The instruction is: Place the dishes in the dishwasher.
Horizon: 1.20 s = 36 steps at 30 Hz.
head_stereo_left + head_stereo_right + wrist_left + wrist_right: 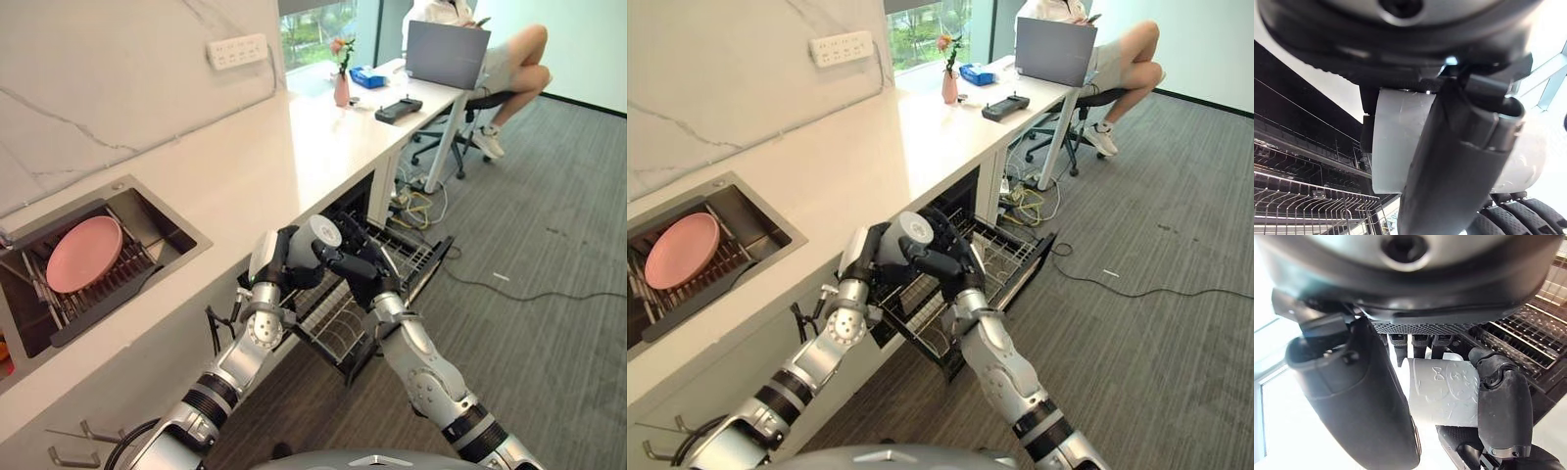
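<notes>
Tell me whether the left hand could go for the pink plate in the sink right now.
Probably not: the left hand is curled round the white cup, with the right hand still open at it, over the dishwasher rack; the pink plate lies uncovered.

Head pair: looking steeply down from above at the long white desk (294, 147) and the pulled-out black wire dishwasher rack (1004, 257), sharing nearly the same scene. Wrist pair: very close along each robot hand, both catching that rack (1298, 205).
</notes>
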Available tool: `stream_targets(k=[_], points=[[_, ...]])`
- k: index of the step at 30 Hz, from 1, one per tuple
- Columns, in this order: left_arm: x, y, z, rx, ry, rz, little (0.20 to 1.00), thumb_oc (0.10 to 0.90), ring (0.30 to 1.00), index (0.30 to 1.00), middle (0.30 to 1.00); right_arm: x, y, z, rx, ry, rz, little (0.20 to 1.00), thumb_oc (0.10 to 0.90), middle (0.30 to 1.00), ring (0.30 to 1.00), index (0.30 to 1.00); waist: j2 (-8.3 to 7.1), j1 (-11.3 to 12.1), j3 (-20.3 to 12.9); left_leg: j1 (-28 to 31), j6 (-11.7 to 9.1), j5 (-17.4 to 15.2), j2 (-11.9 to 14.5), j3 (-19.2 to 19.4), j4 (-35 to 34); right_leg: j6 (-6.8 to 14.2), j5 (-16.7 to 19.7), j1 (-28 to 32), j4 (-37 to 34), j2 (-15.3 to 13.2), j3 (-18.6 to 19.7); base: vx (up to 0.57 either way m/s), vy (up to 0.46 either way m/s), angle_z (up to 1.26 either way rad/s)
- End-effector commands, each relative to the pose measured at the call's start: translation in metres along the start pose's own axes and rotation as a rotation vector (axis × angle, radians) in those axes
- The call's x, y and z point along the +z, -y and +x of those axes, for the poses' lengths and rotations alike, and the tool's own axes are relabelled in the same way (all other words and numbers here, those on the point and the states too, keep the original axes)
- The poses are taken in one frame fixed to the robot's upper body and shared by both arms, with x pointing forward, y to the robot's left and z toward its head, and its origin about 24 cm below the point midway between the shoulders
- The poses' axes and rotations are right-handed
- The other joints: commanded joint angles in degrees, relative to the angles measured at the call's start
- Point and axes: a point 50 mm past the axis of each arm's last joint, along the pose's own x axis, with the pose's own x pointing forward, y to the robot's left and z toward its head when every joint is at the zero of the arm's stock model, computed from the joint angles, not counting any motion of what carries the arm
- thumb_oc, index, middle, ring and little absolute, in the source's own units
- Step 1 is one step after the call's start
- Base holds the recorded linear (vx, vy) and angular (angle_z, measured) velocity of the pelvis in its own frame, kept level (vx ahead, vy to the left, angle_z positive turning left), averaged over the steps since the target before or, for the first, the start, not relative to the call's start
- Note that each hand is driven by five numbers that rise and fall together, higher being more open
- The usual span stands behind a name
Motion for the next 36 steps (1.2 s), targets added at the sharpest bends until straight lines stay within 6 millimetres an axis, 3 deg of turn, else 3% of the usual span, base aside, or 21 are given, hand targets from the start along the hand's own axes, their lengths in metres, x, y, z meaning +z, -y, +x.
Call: stream_targets(k=[1,14,27,28,36], points=[[0.079,0.000,0.040,0.066,0.298,-0.010,0.300,0.400,0.300,0.300,0.300,0.026,-0.055,0.018,0.177,0.143,0.074,0.900,0.800,0.900,0.900,0.900,0.53,1.7,-0.7,4.5,-1.0,-10.0,0.5,-0.4,0.7,3.8,-0.4,-3.3,1.0,-2.6,-1.8,0.00,0.000,0.00],[0.095,0.023,0.039,0.024,0.361,0.021,0.300,0.400,0.300,0.300,0.300,-0.006,-0.057,0.041,0.030,0.055,-0.079,0.900,0.800,0.900,0.900,0.900,0.75,2.6,-0.6,4.6,-0.8,-10.0,0.3,-1.0,0.7,3.5,-0.5,-2.7,1.1,-2.8,-2.7,-0.01,0.000,0.03],[0.103,0.028,0.036,-0.051,0.410,0.028,0.300,0.400,0.300,0.300,0.300,-0.019,-0.059,0.048,0.115,-0.042,-0.162,0.900,0.800,0.900,0.900,0.900,0.68,3.7,-0.9,4.4,-1.2,-9.7,0.5,-1.7,0.7,3.5,-0.8,-2.1,0.8,-2.9,-3.8,-0.01,-0.001,0.03],[0.104,0.029,0.036,-0.057,0.411,0.024,0.300,0.400,0.300,0.300,0.300,-0.019,-0.059,0.049,0.119,-0.043,-0.166,0.300,0.400,0.300,0.300,0.300,0.70,3.7,-0.9,4.4,-1.2,-9.7,0.5,-1.7,0.7,3.5,-0.8,-2.1,0.8,-2.9,-3.9,-0.02,-0.003,0.06],[0.109,0.029,0.036,-0.069,0.425,0.018,0.300,0.400,0.300,0.300,0.300,-0.010,-0.070,0.048,0.164,-0.011,-0.132,0.300,0.400,0.300,0.300,0.300,0.72,3.8,-1.0,4.3,-1.2,-9.6,0.5,-1.8,0.7,3.5,-0.7,-2.1,0.8,-2.9,-4.2,-0.01,0.002,0.04]])
